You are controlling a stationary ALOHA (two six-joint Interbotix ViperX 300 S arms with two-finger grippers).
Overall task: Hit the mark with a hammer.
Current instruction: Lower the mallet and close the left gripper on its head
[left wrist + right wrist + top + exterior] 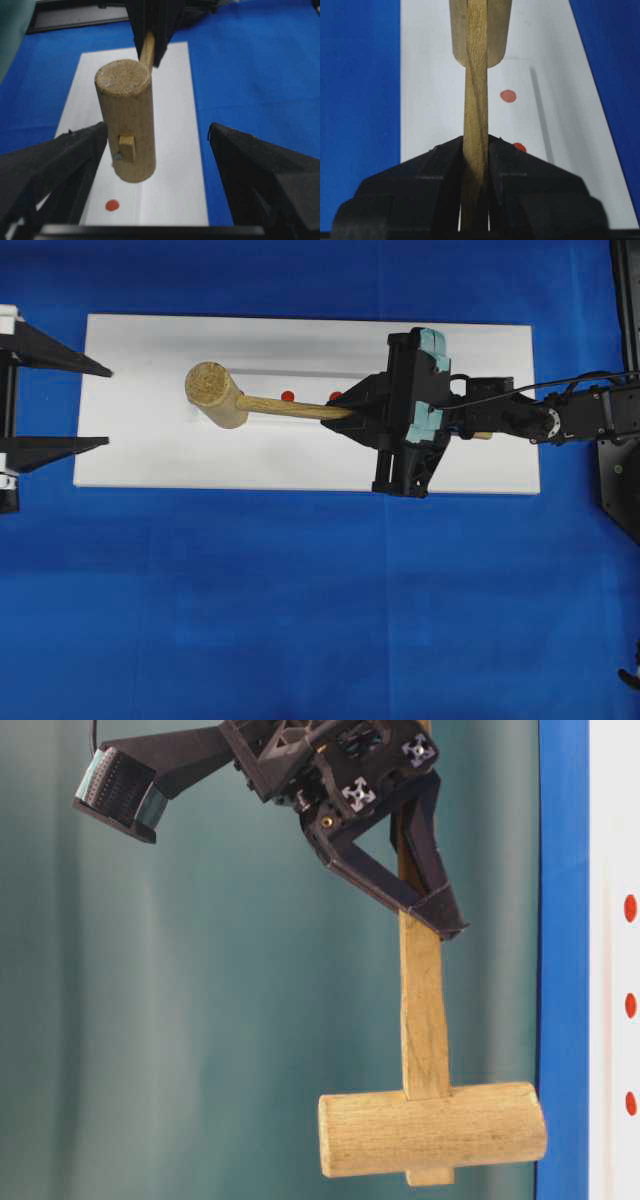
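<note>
The right black gripper (pixel 352 412) is clamped on the flat handle of the light-wood mallet with a thick cylindrical head (pixel 216 394), holding it above the long white rectangular block (pixel 150 455). Small red round marks (pixel 287 395) dot the block beside the handle. The left black gripper (pixel 105 406) gapes wide, empty, at the block's far end. Blue cloth (pixel 300 600) covers the table under the block.

The right hand (pixel 352 412) reaches in from the right edge of the overhead view, its arm stretched out level, and its two fingers are clamped tight on the thin handle of the hammer (pixel 216 394). The left hand (pixel 100 405) sits at the left edge, fingers spread wide apart, holding nothing.
</note>
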